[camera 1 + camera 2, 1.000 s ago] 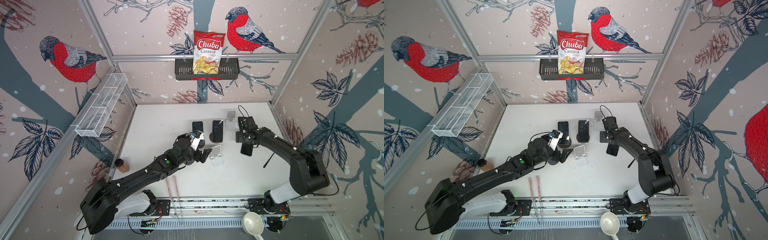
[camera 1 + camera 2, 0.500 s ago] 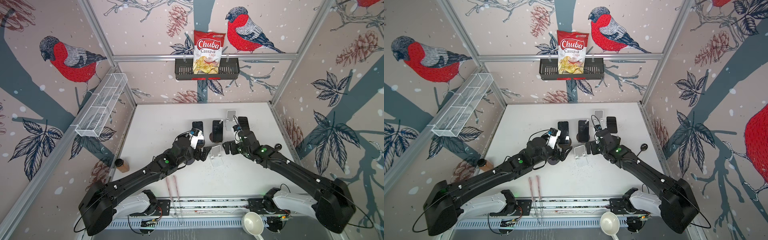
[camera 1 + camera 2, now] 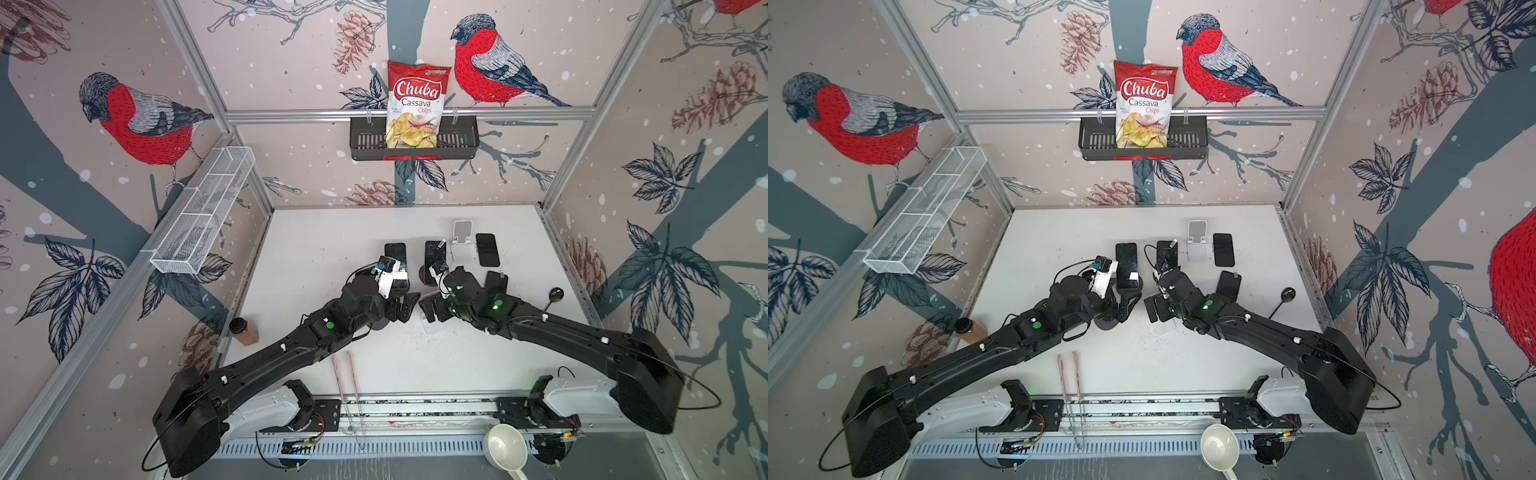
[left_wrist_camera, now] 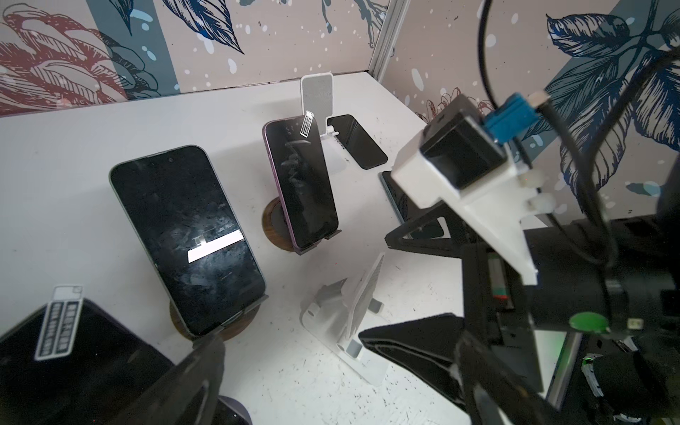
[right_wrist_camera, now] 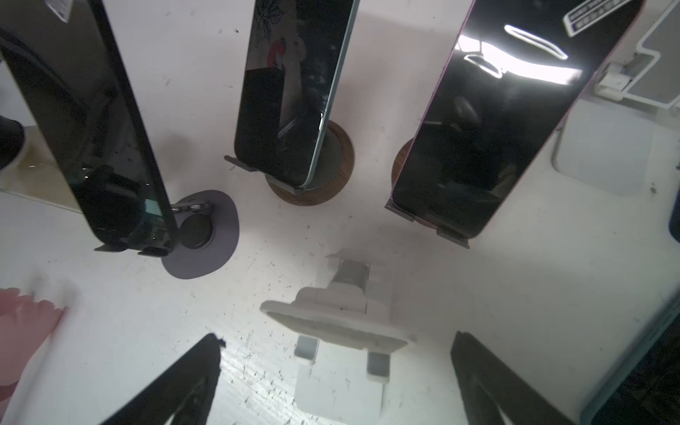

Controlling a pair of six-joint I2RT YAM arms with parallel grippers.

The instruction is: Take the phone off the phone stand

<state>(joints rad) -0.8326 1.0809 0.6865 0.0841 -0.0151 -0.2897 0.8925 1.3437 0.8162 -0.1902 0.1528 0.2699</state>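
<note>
Reaching low over the bench [image 3: 332,232], left hand [image 3: 405,307] and right hand [image 3: 430,311] faced each other across a white stand [image 5: 338,323], both wide open, holding nothing. Beyond, a phone [image 4: 184,235] leaned in its stand [image 4: 239,329].

My right gripper [image 3: 428,309] hangs with its fingers wide around the empty white stand [image 5: 342,323]. This stand fills the middle between them, and only a little bare table is free at each side of it. Farther from my base three leaning phones make a wall: the phone on the grey base [image 5: 110,147], the green-edged phone [image 5: 287,92] and the purple phone [image 5: 496,128], with narrow gaps between them. My left gripper [image 3: 409,307] stands almost tip to tip with the right one. Toward the tongs [image 3: 344,374] the table [image 3: 436,365] is bare.
</note>
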